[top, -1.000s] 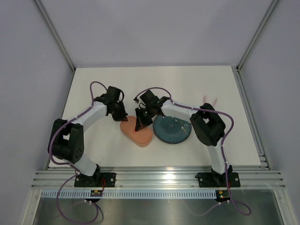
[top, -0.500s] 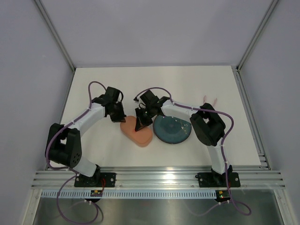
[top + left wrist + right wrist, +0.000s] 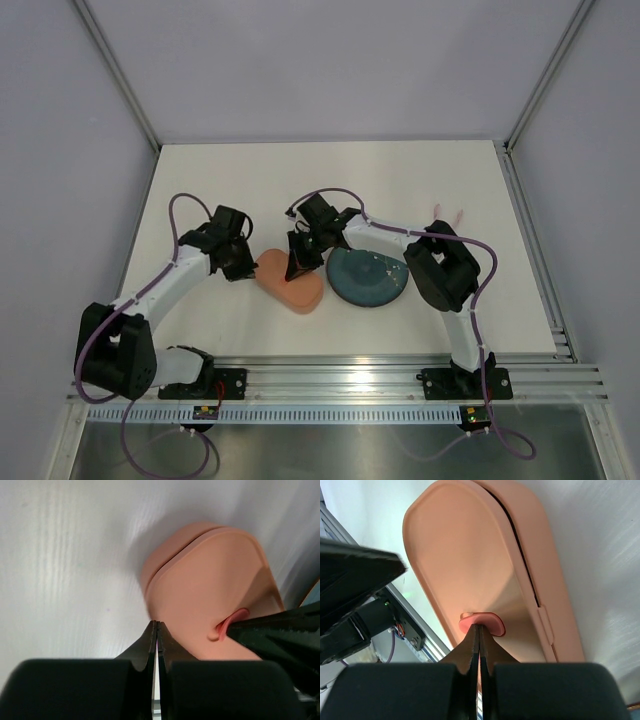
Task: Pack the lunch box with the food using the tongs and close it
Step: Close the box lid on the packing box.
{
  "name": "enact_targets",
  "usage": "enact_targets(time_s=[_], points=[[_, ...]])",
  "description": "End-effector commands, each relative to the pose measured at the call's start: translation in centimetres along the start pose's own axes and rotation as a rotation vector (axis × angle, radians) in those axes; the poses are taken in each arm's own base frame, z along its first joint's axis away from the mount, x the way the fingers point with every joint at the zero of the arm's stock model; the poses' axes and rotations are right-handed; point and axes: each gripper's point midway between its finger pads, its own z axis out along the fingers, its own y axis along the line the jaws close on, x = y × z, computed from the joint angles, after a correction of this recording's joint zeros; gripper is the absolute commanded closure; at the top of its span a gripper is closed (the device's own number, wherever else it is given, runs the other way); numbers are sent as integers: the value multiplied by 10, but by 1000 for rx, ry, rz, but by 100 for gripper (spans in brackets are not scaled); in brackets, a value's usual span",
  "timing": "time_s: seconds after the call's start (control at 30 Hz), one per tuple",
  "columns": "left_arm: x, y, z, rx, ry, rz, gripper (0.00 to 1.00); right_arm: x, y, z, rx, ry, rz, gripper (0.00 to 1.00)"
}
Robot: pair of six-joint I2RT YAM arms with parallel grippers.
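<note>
Lunch box (image 3: 293, 283) lid (image 3: 470, 565) sits askew, base rim exposed along one side.

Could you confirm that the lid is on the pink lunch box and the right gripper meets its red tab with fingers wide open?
Not quite: the right gripper is shut tight, as the right wrist view shows. The lid is on the lunch box, and the gripper does meet its red tab.

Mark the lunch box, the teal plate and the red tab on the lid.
lunch box (image 3: 308, 295): top external view, near end of its lid.
teal plate (image 3: 372, 285): top external view, bare inner surface.
red tab (image 3: 495, 625): right wrist view, its right side.
</note>
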Motion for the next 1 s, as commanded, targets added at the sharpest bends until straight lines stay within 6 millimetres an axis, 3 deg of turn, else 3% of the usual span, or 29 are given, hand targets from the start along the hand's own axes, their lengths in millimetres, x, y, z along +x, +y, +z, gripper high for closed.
enact_targets(time_s=[0.0, 0.2, 0.33, 0.6, 0.8, 0.97], points=[[-3, 22, -15, -80, -103, -135, 100, 28, -61, 21, 206, 58, 61, 100], [7, 42, 1, -190, -74, -196, 100, 28, -63, 21, 221, 49, 69, 100], [10, 40, 11, -175, -63, -200, 100, 30, -66, 21, 229, 49, 75, 100], [7, 20, 44, -96, -24, -207, 100, 29, -70, 22, 251, 44, 93, 100], [-9, 0, 63, -31, -35, -198, 100, 29, -74, 18, 290, 25, 137, 100], [-34, -22, 64, 31, -72, -178, 100, 26, -76, 18, 313, 1, 188, 100]])
